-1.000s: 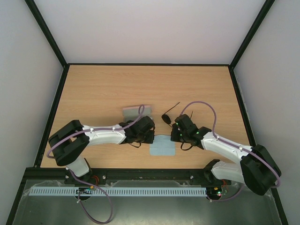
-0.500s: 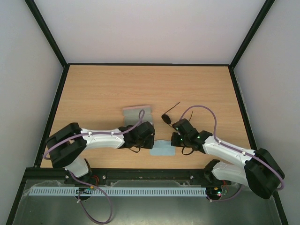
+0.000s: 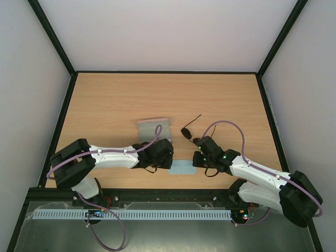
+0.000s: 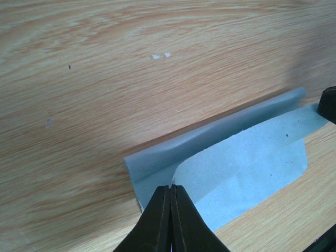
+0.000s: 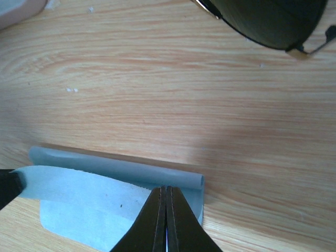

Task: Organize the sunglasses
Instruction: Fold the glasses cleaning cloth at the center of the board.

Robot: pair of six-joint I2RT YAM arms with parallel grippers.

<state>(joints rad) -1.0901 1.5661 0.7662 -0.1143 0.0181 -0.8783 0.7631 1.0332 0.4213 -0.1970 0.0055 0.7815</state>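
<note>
The sunglasses lie on the table with dark oval lenses and thin black arms, just beyond my right gripper; one lens shows at the top of the right wrist view. The light blue cloth lies between my two grippers, its far edge folded over towards the near side. My left gripper is shut on the cloth's left folded corner. My right gripper is shut on the cloth's right folded corner. In the wrist views the left gripper and right gripper each pinch the upper layer.
The pinkish case lies just beyond my left gripper, left of the sunglasses; its corner shows in the right wrist view. Black frame rails border the wooden table.
Both grippers have moved towards the near edge with the cloth's corners, folding it over itself. The cloth now looks narrower. The sunglasses and case have not moved.
</note>
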